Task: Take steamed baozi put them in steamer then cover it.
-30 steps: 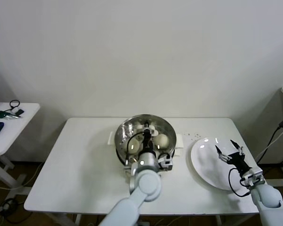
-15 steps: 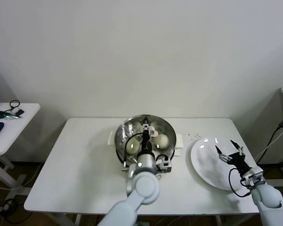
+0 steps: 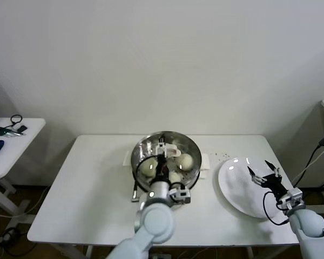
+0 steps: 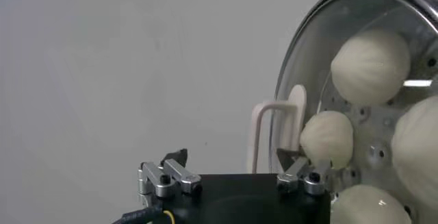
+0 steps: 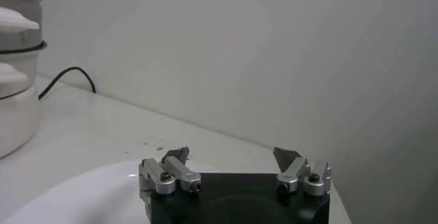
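**Both pincers spread, cover on the steamer**

The left pincer [image 4: 233, 170] stands spread wide and holds nothing. In its wrist view one fingertip [image 4: 176, 157] is off the steamer, with bare wall behind it, and the other fingertip [image 4: 289, 158] lies just at the cover's metal rim; whether it touches the rim I cannot tell. In the head view the left pincer [image 3: 163, 154] hangs over the middle and far part of the steamer [image 3: 142, 148], its arm rising from the near worktop edge.

The cover [image 3: 175, 142] sits on the steamer, with its cream-white handle [image 3: 169, 151] close to the steamer's centre. Through the glass [image 4: 311, 47] the baozi [image 4: 370, 66] lie on the perforated floor: four show in the left wrist view, three clearly in the head view [image 3: 186, 160]. One of the base's side handles [image 4: 274, 129] sticks out just beside the steamer's rim.

The right pincer [image 3: 264, 175] is also spread and empty. It hovers well to the right of the steamer, above a white plate [image 3: 232, 189]; in its own wrist view the right pincer [image 5: 233, 167] has only the plate's edge [image 5: 82, 184] below it, and the steamer's base [image 5: 14, 119] shows far off.

The steamer stands at the middle of the white worktop [image 3: 92, 194]. A small side table [image 3: 16, 143] with some gear stands far to the steamer's left.
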Tool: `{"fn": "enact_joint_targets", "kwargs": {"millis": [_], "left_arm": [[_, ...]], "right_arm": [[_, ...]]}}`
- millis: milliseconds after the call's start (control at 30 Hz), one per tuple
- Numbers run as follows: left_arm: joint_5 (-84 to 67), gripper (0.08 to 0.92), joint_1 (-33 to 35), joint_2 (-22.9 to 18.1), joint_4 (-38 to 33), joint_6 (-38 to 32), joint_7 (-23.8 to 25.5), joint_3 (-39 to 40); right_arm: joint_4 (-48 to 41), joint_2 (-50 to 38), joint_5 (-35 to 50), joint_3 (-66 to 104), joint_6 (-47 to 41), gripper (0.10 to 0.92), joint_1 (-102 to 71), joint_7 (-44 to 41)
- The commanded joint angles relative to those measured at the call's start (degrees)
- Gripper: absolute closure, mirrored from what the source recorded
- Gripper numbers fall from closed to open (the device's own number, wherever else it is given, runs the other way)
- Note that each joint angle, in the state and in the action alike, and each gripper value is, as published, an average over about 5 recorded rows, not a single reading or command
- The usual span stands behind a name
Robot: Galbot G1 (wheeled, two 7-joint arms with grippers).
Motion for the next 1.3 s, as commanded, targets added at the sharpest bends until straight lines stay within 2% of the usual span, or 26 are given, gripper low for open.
{"fn": "enact_joint_targets", "kwargs": {"millis": [33,200,400,567,667,733,867,1000,1100,1300], "left_arm": [[-4.8,0.177,5.0,3.7,-9.2,2.8,-2.5,-1.8],[-10.3,0.177,8.5,7.0,-13.6,1.2,-6.4,-5.3],[-21.0,0.177,12.5,10.3,-18.7,-2.8,-11.4,-13.6],[-36.0,0.177,15.8,9.6,-20.0,-7.1,-18.2,-21.2],[-47.8,0.177,19.4,8.4,-19.7,-12.1,-23.7,-27.5],[-55.5,0.177,22.3,7.4,-19.2,-16.1,-25.6,-32.2],[-68.7,0.177,28.5,5.8,-16.0,-26.5,-24.0,-42.5],[-81.9,0.177,32.0,5.0,-11.7,-34.0,-23.9,-48.4],[-88.7,0.177,32.8,4.0,-8.7,-37.5,-24.2,-49.9],[-91.3,0.177,32.1,1.7,-2.8,-42.0,-23.9,-49.8]], "right_arm": [[2.0,0.0,0.8,0.4,-3.1,0.203,-0.6,0.4],[2.6,0.2,0.8,0.6,-3.0,0.203,-1.0,0.4],[2.8,0.6,0.3,0.8,-2.6,0.203,-1.3,0.2],[2.8,1.1,-0.7,1.0,-1.7,0.203,-1.5,0.1],[3.5,1.3,-0.7,1.1,-1.4,0.203,-2.0,0.0],[4.0,1.5,-0.7,1.2,-1.3,0.203,-2.3,0.0],[5.0,1.9,-0.6,1.5,-1.1,0.203,-3.0,-0.1],[5.6,2.7,-0.8,1.6,-1.0,0.203,-3.4,-0.1],[6.0,3.3,-0.9,1.6,-1.0,0.203,-3.5,-0.1],[7.0,4.0,-0.1,1.9,-0.9,0.203,-4.3,0.3]]}}
